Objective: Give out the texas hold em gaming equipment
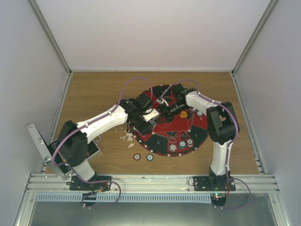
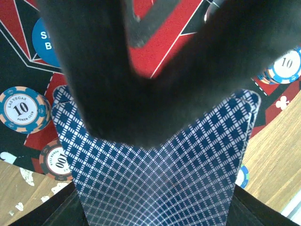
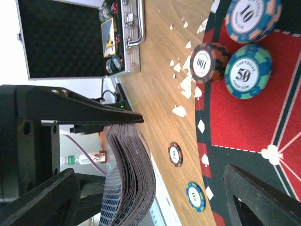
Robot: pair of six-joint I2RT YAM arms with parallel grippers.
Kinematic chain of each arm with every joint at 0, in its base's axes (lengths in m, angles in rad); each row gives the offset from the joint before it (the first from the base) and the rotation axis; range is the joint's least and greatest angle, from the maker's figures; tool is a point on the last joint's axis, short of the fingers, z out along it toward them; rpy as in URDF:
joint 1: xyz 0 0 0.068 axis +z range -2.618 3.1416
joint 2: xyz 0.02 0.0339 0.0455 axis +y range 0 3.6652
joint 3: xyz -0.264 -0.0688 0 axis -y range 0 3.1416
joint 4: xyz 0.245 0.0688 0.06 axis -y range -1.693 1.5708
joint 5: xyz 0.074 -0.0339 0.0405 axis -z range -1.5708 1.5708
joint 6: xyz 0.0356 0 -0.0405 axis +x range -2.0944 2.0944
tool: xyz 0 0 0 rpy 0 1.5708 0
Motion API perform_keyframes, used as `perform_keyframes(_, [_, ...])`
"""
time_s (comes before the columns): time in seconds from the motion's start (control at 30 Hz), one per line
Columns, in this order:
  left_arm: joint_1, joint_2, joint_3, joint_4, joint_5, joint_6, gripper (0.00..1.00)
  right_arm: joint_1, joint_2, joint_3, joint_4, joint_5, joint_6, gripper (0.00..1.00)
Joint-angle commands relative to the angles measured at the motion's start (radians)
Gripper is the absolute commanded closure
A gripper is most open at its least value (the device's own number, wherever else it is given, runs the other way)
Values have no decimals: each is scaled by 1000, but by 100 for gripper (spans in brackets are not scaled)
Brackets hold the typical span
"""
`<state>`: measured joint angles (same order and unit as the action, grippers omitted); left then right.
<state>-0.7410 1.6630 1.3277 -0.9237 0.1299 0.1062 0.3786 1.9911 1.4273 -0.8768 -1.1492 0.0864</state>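
Both arms bend inward over the round mat (image 1: 188, 136): the left gripper (image 1: 143, 117) clenches a deck of cards (image 2: 160, 183) above the mat's left half, the right gripper (image 1: 165, 109) spread wide around that deck. Chips (image 3: 248, 70) lie near the mat's near rim, on a wooden table (image 1: 94, 94) walled in white. Dark blur hides much of the left wrist view.

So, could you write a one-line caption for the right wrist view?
Deck of cards between the open right fingers, with poker chips on the red mat and an open case beyond.
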Motion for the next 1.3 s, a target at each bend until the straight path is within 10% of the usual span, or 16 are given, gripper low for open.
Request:
perform_keyframes(0.0, [-11, 9, 42, 2, -25, 13, 41, 20, 35, 34, -53, -44, -43, 18])
perform_keyframes(0.57, [-12, 15, 62, -12, -66, 21, 41, 52, 66, 80, -91, 61, -49, 51])
perform_keyframes(1.27, [-13, -22, 5, -15, -92, 24, 41, 43, 24, 90, -73, 129, -26, 65])
